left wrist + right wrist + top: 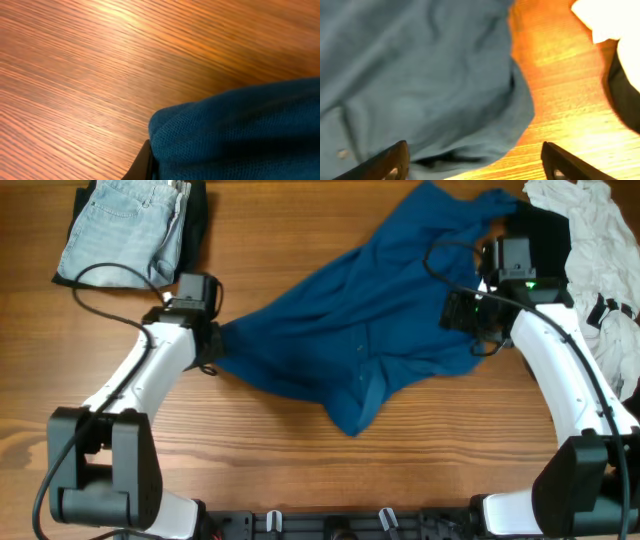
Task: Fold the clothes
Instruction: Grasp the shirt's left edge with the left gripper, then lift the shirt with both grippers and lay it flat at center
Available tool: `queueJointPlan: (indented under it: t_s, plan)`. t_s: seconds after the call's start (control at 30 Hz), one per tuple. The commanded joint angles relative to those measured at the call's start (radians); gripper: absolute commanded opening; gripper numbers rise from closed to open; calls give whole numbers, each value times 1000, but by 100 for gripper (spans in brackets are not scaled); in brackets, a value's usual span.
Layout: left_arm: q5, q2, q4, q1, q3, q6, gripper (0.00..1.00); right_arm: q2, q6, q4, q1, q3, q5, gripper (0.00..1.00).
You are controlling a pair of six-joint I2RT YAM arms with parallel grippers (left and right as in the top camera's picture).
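Observation:
A dark blue shirt (370, 310) lies crumpled and spread across the middle of the wooden table. My left gripper (212, 345) is shut on the shirt's left edge; the left wrist view shows the blue cloth (240, 135) bunched against one dark finger (144, 162). My right gripper (470, 315) is open and hovers over the shirt's right edge. In the right wrist view its fingers (475, 162) stand wide apart, with the shirt's hem (470, 125) between them on the table.
Folded light-blue jeans (125, 225) lie on a dark garment at the back left. A pile of white clothes (600, 260) sits at the right edge, with a black garment (545, 230) beside it. Cables run along both arms.

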Motion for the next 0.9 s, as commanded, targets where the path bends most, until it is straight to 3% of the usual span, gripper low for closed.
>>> queueJointPlan:
  t_s: [0.0,0.23,0.33,0.57,0.8,0.87]
  plan:
    - [-10,-17,19,60,16,-24,4,24,50,37,-13,-74,31,72]
    - [-10,-17,33,89,16,-24,4,33,75,133,-12,-214,-72,39]
    - [-9,-17,34,89,16,-25,4,46,76,159,-11,-267,-123,37]
    - [-6,-17,30,89,16,-25,4,59,114,161,-11,-349,-183,43]
    - [-6,-17,30,89,16,-24,4,118,128,290,-11,-362,-126,65]
    - [-6,-17,31,89,16,-24,4,139,146,322,-11,-362,-73,67]
